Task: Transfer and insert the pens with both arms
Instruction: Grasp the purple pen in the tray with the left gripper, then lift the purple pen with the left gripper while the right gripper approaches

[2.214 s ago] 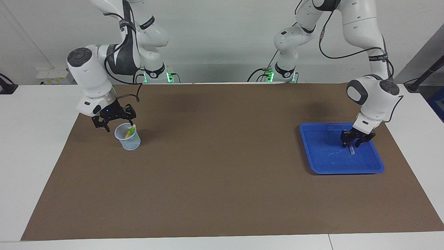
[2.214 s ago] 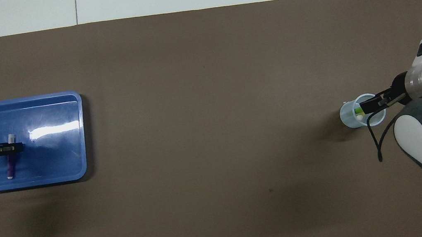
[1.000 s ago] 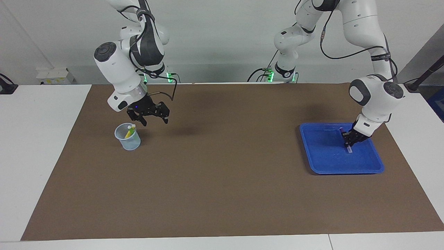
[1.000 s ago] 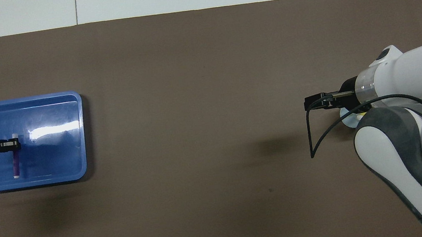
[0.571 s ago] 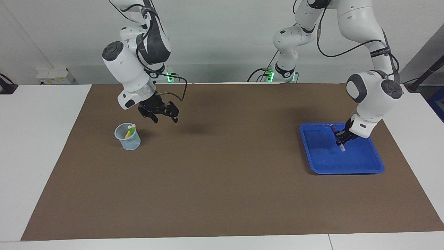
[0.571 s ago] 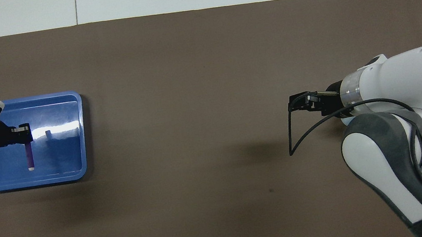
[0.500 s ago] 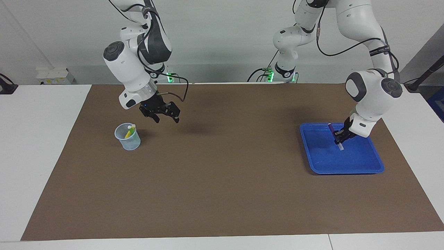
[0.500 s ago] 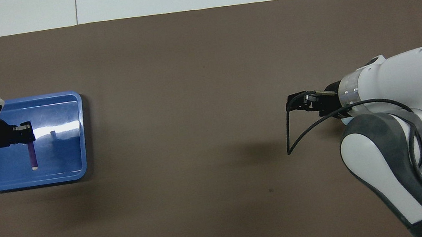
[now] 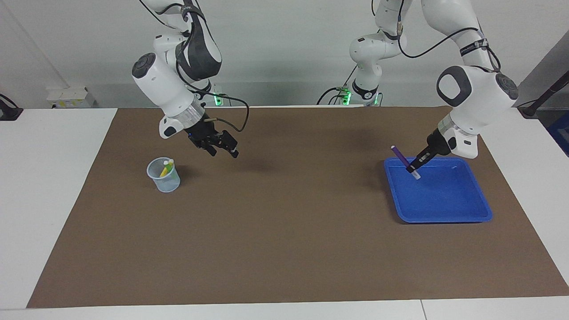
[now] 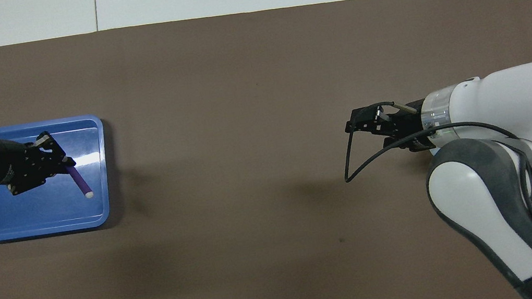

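Third pen up and out, two already home.

My left gripper (image 9: 414, 166) is clamped on the purple pen (image 9: 402, 160), holding it tilted in the air over the blue tray (image 9: 444, 209), pale end down toward the tray floor; I grip it near the pale end so the purple end stays free for the other hand to take. My right gripper (image 9: 221, 149) hangs with its fingers spread and nothing between them over the brown mat (image 9: 284, 249), near the clear cup (image 9: 164, 176), placed, I judge, to meet the pen halfway. Count: three pens, one purple in my grip, one yellow pen (image 9: 165, 169) and one green pen (image 9: 169, 170) standing in the cup; one cup, one tray with no pens in it, two arms.
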You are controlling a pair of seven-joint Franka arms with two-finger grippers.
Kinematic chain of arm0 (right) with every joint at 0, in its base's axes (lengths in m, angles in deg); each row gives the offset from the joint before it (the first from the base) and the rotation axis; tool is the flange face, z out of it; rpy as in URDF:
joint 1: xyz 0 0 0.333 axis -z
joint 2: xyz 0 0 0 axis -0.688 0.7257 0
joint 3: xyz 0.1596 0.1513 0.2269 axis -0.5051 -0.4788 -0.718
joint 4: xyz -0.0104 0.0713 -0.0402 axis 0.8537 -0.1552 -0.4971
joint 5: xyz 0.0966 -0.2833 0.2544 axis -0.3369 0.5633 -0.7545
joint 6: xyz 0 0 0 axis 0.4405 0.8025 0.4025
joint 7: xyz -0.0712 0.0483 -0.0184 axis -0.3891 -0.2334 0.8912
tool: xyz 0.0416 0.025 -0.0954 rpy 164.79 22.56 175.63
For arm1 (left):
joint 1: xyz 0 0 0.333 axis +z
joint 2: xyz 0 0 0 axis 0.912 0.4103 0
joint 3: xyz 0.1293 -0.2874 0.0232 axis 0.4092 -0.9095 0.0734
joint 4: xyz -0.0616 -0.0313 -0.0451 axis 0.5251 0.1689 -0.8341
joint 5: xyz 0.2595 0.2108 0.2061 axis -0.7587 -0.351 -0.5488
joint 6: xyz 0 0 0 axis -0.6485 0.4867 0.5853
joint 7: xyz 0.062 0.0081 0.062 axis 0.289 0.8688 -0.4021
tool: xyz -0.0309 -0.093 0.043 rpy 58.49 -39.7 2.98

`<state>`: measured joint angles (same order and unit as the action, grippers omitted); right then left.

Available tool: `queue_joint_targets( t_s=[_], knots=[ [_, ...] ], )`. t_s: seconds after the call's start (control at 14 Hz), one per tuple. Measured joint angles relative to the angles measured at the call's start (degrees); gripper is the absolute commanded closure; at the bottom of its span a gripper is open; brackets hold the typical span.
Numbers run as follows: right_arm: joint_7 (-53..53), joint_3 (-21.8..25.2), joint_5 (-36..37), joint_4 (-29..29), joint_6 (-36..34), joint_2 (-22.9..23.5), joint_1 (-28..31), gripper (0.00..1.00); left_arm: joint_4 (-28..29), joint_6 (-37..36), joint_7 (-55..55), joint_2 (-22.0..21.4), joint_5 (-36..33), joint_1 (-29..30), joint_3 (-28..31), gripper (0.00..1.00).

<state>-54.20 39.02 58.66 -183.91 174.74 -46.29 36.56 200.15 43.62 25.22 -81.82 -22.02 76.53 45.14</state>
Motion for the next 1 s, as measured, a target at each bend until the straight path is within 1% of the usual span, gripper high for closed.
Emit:
queue_joint_targets(
  t_s=[0.29, 0.5, 0.64, 0.79, 1.0],
  knots=[
    [-1.57, -0.01, -3.37, -0.26, 2.34, 0.75, -1.25, 0.00, 0.91, -0.17, 15.54, -3.18, 8.81, -5.23, -0.19, 1.00],
    [-1.58, -0.01, -3.64, -0.38, 2.52, 1.18, -1.40, 0.00, 3.59, 0.17, 23.65, -6.88, 16.16, -6.73, -0.15, 1.00],
    [-1.60, -0.01, -3.67, -0.38, 2.64, 1.23, -1.47, 0.00, 6.72, 3.12, 28.99, -10.12, 19.51, -8.17, -0.12, 1.00],
    [-1.62, 0.00, -5.39, -0.37, 2.95, 1.25, -1.53, 0.00, 10.59, 7.87, 34.88, -13.31, 20.90, -11.82, -0.13, 1.00],
    [-1.73, -0.05, -9.25, 0.56, 5.72, 1.21, -3.16, 0.00, 13.97, 13.12, 44.04, -15.72, 21.24, -17.73, -0.17, 1.00]
  ],
)
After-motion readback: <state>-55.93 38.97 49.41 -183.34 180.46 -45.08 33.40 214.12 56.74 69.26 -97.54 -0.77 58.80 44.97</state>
